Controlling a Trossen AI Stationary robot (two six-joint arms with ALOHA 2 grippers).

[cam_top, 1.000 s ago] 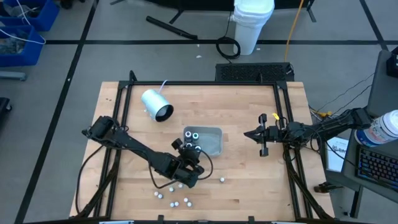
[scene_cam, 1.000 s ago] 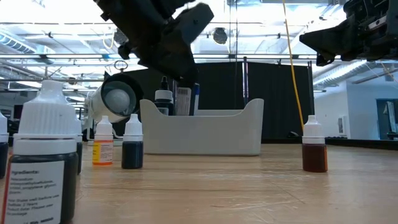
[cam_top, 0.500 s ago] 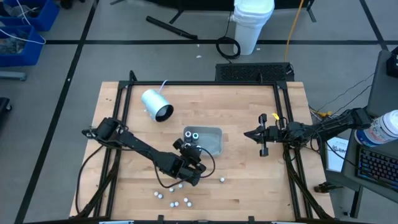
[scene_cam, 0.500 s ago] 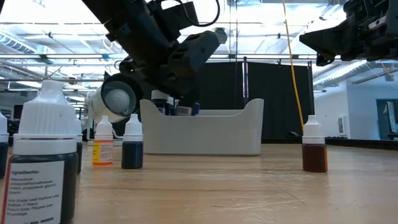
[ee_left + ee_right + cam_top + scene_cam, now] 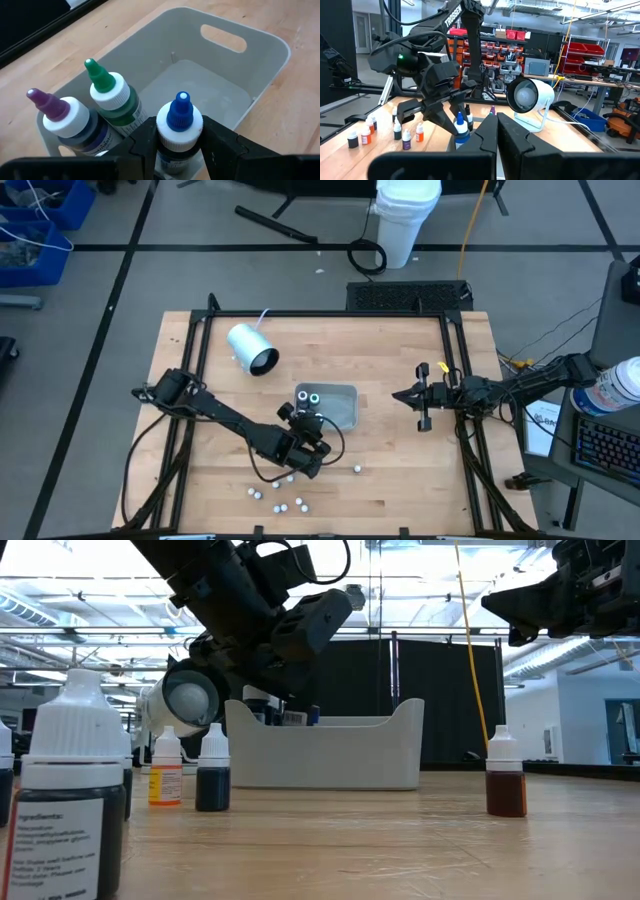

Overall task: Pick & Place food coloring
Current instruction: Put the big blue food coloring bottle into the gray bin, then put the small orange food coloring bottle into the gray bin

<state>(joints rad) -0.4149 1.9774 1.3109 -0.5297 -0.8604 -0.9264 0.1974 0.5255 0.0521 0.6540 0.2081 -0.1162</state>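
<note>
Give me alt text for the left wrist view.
The left tool holds a blue-capped food coloring bottle over a grey tray. A green-capped bottle and a purple-capped bottle already stand inside.

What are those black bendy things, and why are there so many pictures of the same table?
They are two robot arms, each ending in a claw. One camera looks down from above, one sits at table height, and one rides on each wrist. The left claw grips a tiny blue-capped bottle of food coloring over the grey tray, where a green-capped bottle and a purple-capped bottle already stand. More little bottles wait on the wooden table, well away from a white cylinder. The right claw waits at the side, closed and empty.
</note>
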